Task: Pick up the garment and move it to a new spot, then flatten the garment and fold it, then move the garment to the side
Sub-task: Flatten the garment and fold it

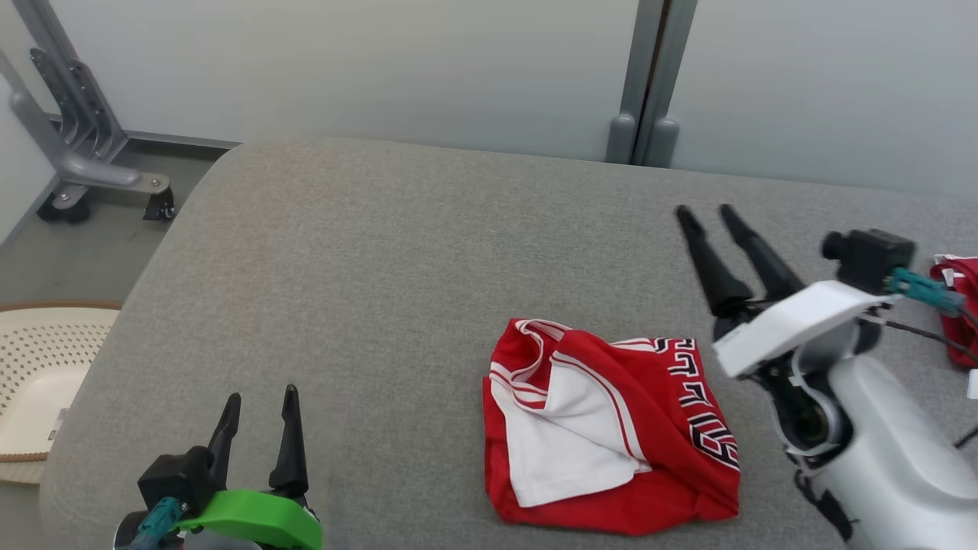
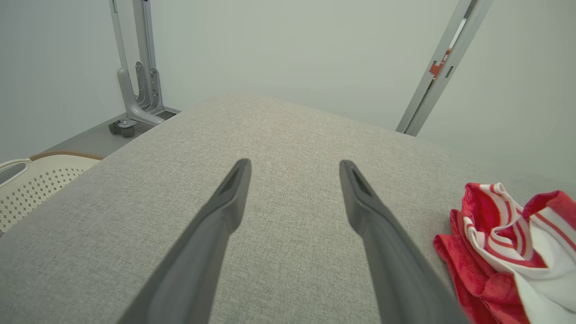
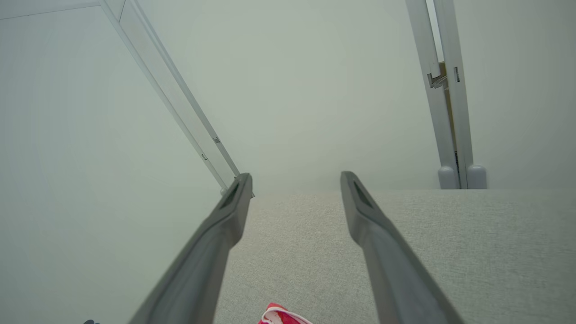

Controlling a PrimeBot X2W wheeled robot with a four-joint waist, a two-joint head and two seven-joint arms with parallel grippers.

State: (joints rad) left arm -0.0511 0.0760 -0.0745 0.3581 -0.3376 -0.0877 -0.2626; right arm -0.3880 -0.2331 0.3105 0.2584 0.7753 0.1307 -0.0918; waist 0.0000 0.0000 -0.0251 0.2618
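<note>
Left claw (image 1: 260, 401) is sitting at lower left of the head view, fingers spread and empty; right claw (image 1: 707, 216) is hovering at right, fingers parted, pale forearm angling up from the corner.

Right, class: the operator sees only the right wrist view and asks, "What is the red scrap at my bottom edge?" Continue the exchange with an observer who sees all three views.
Observer: A rumpled red and white jersey, lying on the grey padded surface to the left of the right end effector.
Operator: Where is the left end effector?
Observer: It is open, well left of the jersey and apart from it.
Operator: Anything on my other side?
Observer: A second red cloth lies farther right on the surface, past the right end effector.
</note>
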